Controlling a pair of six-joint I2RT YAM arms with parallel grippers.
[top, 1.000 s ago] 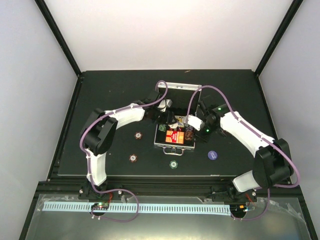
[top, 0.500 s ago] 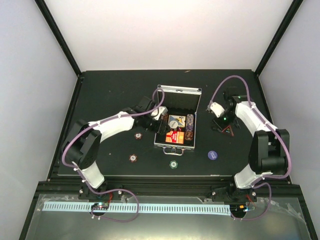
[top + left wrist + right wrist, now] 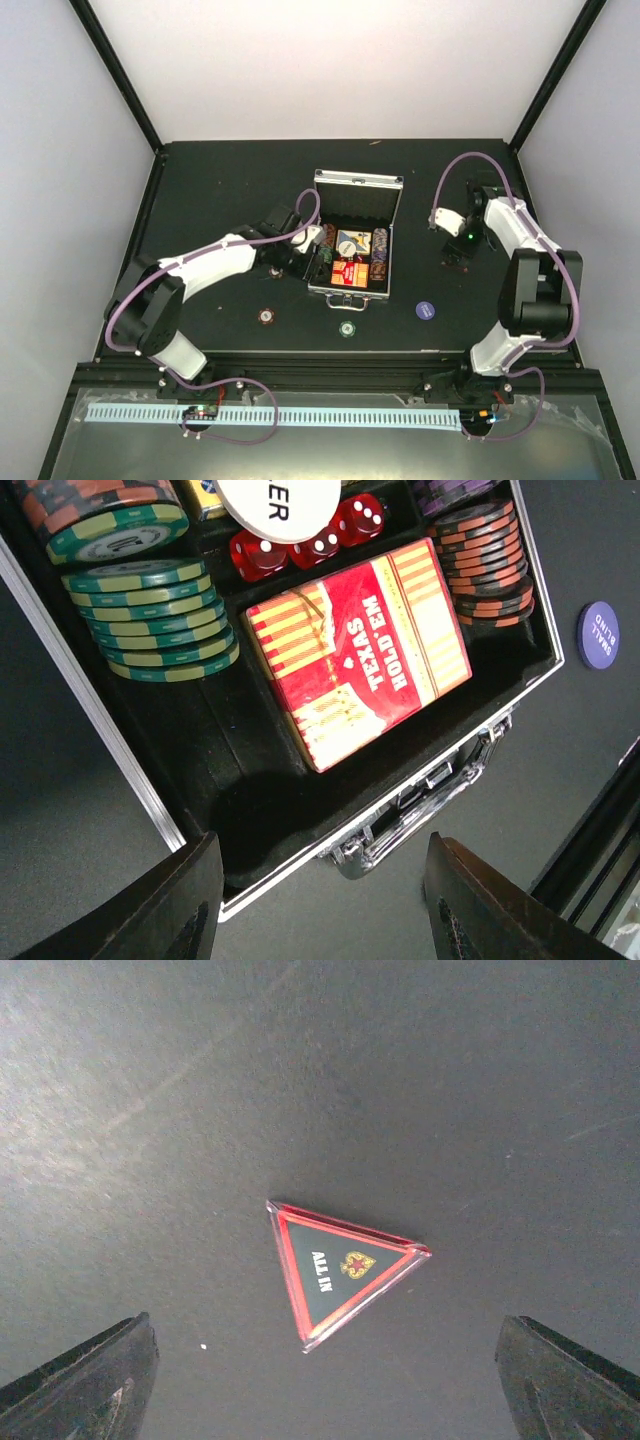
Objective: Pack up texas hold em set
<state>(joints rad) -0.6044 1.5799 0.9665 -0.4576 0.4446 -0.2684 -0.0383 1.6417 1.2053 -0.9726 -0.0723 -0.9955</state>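
The right gripper (image 3: pixel 322 1360) is hovering with its jaws spread wide and nothing in them, directly above the triangular "ALL IN" marker (image 3: pixel 335 1270), which is lying flat on the black table mat (image 3: pixel 150 1110), well to the right of the open aluminium briefcase (image 3: pixel 350 293). The step in hand is, by my reading, picking up that marker. To do it well, the gripper is needing to come straight down until its fingertips are nearly brushing the mat, since the piece is thin and flat. The wrist is probably wanting a slight turn first, so that one finger is meeting a straight edge rather than a corner — otherwise the marker is likely to pivot or squirt out as the jaws close. The left gripper (image 3: pixel 322 880) is waiting half open and empty over the briefcase's near-left corner, above the card deck (image 3: pixel 360 650), red dice (image 3: pixel 300 545) and green chips (image 3: pixel 150 610). The purple small-blind button (image 3: pixel 425 310) and three loose chips — two maroon (image 3: pixel 266 316) and one green (image 3: pixel 346 327) — are still lying outside.
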